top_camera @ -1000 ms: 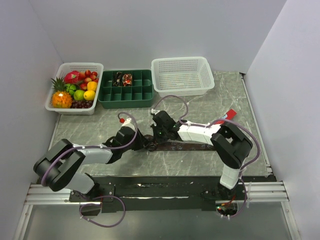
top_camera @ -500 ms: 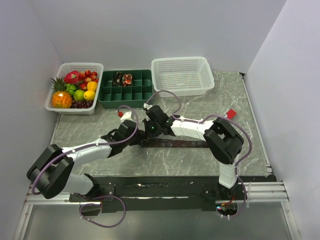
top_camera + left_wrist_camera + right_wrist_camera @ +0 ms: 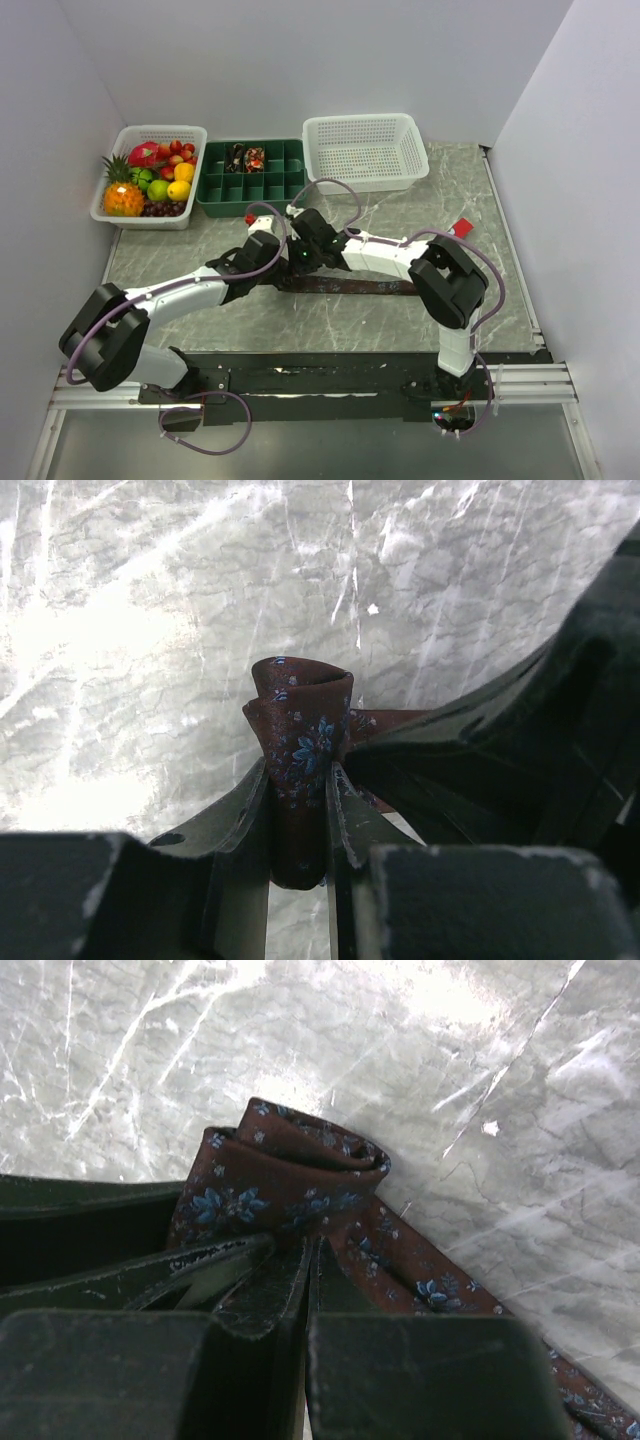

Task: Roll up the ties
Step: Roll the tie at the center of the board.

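Mid-frame in the top view, the left claw (image 3: 300, 772) grips the rolled end (image 3: 300, 695) of 1 tie (image 3: 352, 286) on the table (image 3: 400, 205), the right claw (image 3: 298, 1250) clenched shut vs. the roll, w/ the unrolled tail lying flat toward frame right.

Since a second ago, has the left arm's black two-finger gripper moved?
Yes: the left gripper, gripping the dark floral tie, moved nearer the green plastic compartment tray at the back.
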You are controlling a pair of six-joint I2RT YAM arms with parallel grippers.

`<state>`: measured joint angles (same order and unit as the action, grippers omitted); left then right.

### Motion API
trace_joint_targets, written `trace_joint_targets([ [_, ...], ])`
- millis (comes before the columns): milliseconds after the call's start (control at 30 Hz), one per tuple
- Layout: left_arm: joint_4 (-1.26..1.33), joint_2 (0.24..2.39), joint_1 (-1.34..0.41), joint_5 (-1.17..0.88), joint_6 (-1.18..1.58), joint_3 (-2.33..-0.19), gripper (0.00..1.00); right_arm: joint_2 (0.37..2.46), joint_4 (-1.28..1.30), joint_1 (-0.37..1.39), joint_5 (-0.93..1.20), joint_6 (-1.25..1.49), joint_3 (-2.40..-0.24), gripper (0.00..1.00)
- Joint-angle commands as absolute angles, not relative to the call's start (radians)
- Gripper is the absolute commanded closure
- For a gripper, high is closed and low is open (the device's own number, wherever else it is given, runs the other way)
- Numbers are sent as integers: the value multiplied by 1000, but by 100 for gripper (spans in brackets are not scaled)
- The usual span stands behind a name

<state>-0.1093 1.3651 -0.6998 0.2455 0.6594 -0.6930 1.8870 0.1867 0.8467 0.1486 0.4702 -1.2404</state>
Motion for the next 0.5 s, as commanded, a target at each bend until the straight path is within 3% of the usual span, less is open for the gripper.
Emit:
trace_joint_targets([
  [0,-146,1379,-703,262,609,-747,99,1825,196,850,158,469,-1215,100],
  [467,-138,1385,-704,235,586,-730,99,1833,224,850,104,463,-1147,100],
])
